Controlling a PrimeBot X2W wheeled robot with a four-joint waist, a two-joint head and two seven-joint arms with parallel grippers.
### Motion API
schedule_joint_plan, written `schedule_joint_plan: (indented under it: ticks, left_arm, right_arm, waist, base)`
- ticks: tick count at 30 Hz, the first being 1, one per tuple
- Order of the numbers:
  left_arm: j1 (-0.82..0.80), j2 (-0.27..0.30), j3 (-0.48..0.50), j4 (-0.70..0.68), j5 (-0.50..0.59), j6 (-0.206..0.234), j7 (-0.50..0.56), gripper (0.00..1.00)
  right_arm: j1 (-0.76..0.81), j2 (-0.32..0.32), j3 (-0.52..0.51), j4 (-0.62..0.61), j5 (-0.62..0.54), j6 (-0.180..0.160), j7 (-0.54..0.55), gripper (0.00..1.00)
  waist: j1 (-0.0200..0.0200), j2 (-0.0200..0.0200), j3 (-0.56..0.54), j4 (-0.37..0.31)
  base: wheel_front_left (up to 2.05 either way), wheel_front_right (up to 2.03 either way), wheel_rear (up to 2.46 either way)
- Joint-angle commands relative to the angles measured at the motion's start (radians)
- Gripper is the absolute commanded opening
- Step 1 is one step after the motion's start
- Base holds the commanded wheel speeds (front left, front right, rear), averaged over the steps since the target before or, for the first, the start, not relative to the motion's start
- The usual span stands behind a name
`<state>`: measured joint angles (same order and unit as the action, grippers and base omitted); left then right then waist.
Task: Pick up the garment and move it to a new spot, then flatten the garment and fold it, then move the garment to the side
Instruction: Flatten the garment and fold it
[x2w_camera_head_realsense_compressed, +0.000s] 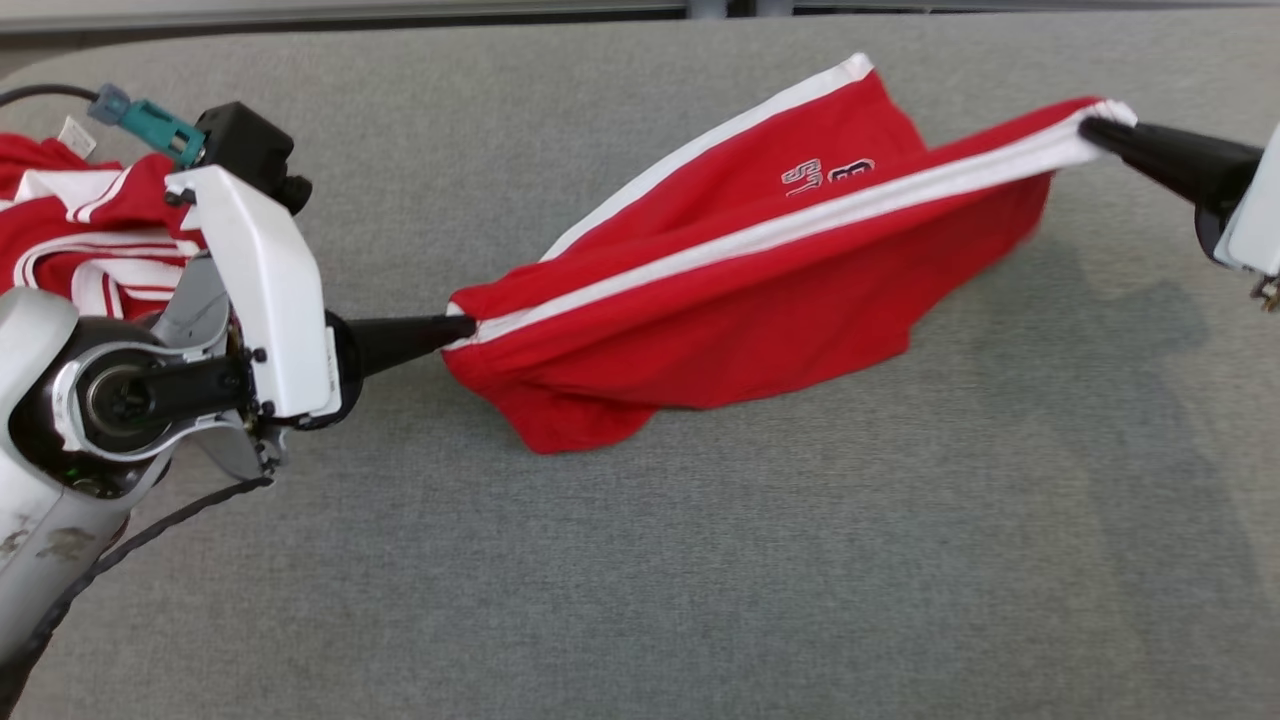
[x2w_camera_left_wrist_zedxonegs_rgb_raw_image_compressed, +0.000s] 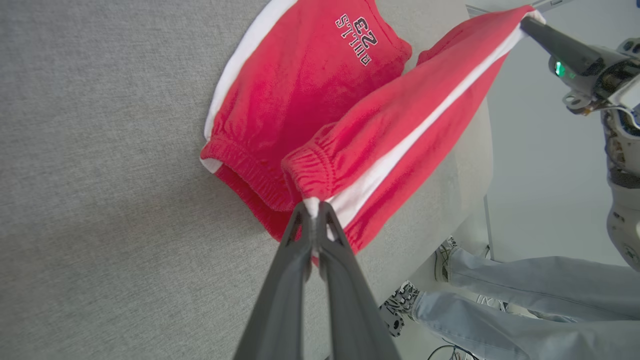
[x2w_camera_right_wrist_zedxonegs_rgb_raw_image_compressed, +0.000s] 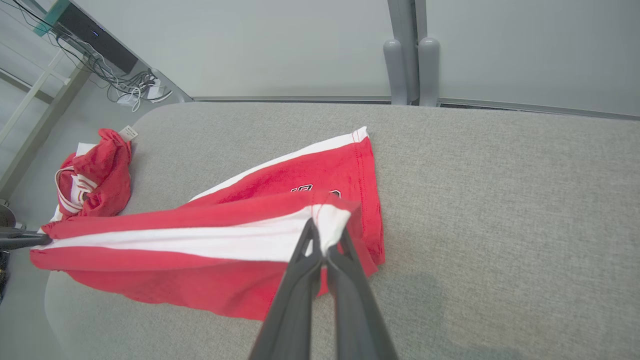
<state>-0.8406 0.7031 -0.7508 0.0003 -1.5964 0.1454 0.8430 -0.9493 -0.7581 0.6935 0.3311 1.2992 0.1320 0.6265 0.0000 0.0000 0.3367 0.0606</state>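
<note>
The shorts (x2w_camera_head_realsense_compressed: 720, 300) hang over the middle of the bench (x2w_camera_head_realsense_compressed: 700, 600), stretched between both claws; the left claw (x2w_camera_head_realsense_compressed: 465, 328) is clamped tight on one end of the white stripe (x2w_camera_head_realsense_compressed: 800, 225), the right claw (x2w_camera_head_realsense_compressed: 1090, 128) clamped on the other end, nearer the bench's right side; the stripe runs taut and raised between them, while the red cloth below sags to the bench top. The far half of the shorts lies flat on the bench, with a small print (x2w_camera_head_realsense_compressed: 825, 175) on it. A pile (x2w_camera_head_realsense_compressed: 70, 230) of other red-and-white clothes sits at the bench's left end, partly behind the left arm.

The left wrist view adds the gathered waistband (x2w_camera_left_wrist_zedxonegs_rgb_raw_image_compressed: 250, 170), pinched at its stripe between fingertips pressed together; it also gives the print as letters below the figures 23, and a person's legs (x2w_camera_left_wrist_zedxonegs_rgb_raw_image_compressed: 525, 300) in pale jeans past the bench's edge.

The right wrist view shows the stitched hem (x2w_camera_right_wrist_zedxonegs_rgb_raw_image_compressed: 367, 195) folded over the fingertips, which meet on the white cloth; beyond the bench's far edge stand two grey posts (x2w_camera_right_wrist_zedxonegs_rgb_raw_image_compressed: 410, 70), and off its left corner a tangle of cables (x2w_camera_right_wrist_zedxonegs_rgb_raw_image_compressed: 135, 90).
</note>
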Motion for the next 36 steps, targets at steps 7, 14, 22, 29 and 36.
schedule_joint_plan:
  ticks: [7, 14, 22, 29, 36]
  left_arm:
    - [-0.083, -0.073, -0.014, 0.057, 0.029, -0.020, 0.002, 0.00]
    - [-0.163, -0.139, -0.016, 0.143, 0.049, -0.032, 0.004, 0.00]
    - [-0.228, -0.200, -0.018, 0.249, 0.061, -0.072, -0.001, 0.00]
    - [-0.230, -0.203, -0.008, 0.293, 0.070, -0.108, -0.024, 1.00]
    - [-0.176, -0.176, 0.032, 0.270, 0.107, -0.146, -0.147, 1.00]
  right_arm:
    - [-0.120, 0.064, 0.001, 0.113, -0.065, -0.002, 0.030, 0.00]
    - [-0.244, 0.125, 0.003, 0.266, -0.117, -0.002, 0.055, 0.00]
    - [-0.353, 0.200, 0.011, 0.399, -0.150, -0.002, 0.067, 0.09]
    - [-0.342, 0.234, 0.012, 0.394, -0.132, -0.002, -0.015, 1.00]
    - [-0.266, 0.218, 0.015, 0.307, -0.097, -0.002, -0.184, 1.00]
  waist:
    - [0.0000, 0.0000, 0.097, 0.078]
    - [0.0000, 0.0000, 0.155, 0.115]
    - [0.0000, 0.0000, 0.212, 0.134]
    - [0.0000, 0.0000, 0.187, 0.121]
    - [0.0000, 0.0000, 0.108, 0.099]
  base:
    - [0.00, 0.00, 0.00]
    - [0.00, 0.00, 0.00]
    - [0.00, 0.00, 0.00]
    - [0.00, 0.00, 0.00]
    - [0.00, 0.00, 0.00]
